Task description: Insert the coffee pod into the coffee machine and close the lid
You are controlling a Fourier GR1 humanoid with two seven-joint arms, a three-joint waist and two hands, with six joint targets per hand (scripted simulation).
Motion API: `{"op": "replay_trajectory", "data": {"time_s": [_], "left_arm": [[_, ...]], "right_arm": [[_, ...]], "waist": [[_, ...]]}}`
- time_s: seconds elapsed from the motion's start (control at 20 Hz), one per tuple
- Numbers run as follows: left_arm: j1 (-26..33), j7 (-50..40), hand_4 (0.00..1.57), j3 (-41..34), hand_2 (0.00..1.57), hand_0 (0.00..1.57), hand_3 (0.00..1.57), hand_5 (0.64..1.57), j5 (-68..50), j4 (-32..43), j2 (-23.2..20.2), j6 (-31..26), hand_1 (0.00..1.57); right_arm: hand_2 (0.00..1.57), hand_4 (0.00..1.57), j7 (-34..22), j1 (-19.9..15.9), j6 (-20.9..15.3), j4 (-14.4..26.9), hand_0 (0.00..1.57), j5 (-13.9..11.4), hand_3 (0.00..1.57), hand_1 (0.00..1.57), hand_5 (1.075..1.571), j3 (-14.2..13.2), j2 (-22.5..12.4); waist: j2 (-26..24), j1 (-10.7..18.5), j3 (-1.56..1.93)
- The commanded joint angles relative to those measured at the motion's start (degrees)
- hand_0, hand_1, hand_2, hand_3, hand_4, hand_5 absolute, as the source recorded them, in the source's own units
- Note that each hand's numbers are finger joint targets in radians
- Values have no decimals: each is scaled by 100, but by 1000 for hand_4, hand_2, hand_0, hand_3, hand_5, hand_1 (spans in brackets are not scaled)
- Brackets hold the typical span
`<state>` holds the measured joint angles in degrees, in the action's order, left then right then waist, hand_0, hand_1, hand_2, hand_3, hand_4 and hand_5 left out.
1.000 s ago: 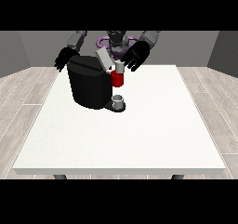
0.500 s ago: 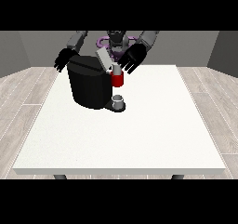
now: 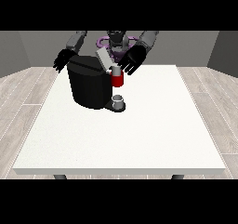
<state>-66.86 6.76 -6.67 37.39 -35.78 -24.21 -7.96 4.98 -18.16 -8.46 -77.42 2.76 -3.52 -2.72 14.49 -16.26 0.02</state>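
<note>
A black coffee machine (image 3: 88, 84) stands on the white table (image 3: 139, 130) at the back left. Its grey lid (image 3: 104, 59) is tilted up and open. At its front is a red brewing head (image 3: 117, 79), with a small grey cup (image 3: 118, 101) on the base below. The hand at the view's right (image 3: 131, 60) hovers just right of the lid, above the red head, with its fingers spread. The grey pod is at its fingertips. The hand at the view's left (image 3: 62, 60) hangs behind the machine's left top corner, fingers relaxed and apart.
The robot's torso (image 3: 117, 42) rises behind the machine at the table's far edge. Grey wood flooring surrounds the table.
The hand at the view's right has shifted slightly beside the raised lid. The other hand and the machine hold their places.
</note>
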Motion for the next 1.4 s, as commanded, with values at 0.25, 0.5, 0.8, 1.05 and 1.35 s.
{"op": "replay_trajectory", "data": {"time_s": [0.25,0.5,0.8,1.05,1.35], "left_arm": [[89,-93,485,-35,1265,1221,1171,1571,72,186,111,117,1221],[-32,-18,463,17,1226,1204,1089,1571,64,81,110,-119,1204],[53,103,413,50,1151,1105,980,1571,235,80,-9,101,1105],[-43,156,367,-13,1125,1058,961,1571,256,218,-258,-101,1058],[-44,375,363,88,1022,912,865,1571,325,111,-255,-228,912]], "right_arm": [[0,446,-266,-47,-11,-197,0,15,0,0,1571,48,-13],[0,364,-59,-137,-49,77,0,49,0,0,1571,-143,-74],[0,408,-222,-184,117,-63,0,103,0,0,1571,-173,-276],[0,477,-45,-8,-115,-190,0,-25,0,0,1571,75,99],[0,465,95,-84,-183,16,0,-79,0,0,1571,-43,7]], "waist": [[18,-107,-2],[87,84,0],[83,-9,-1],[113,-88,-2],[115,105,-2]]}}
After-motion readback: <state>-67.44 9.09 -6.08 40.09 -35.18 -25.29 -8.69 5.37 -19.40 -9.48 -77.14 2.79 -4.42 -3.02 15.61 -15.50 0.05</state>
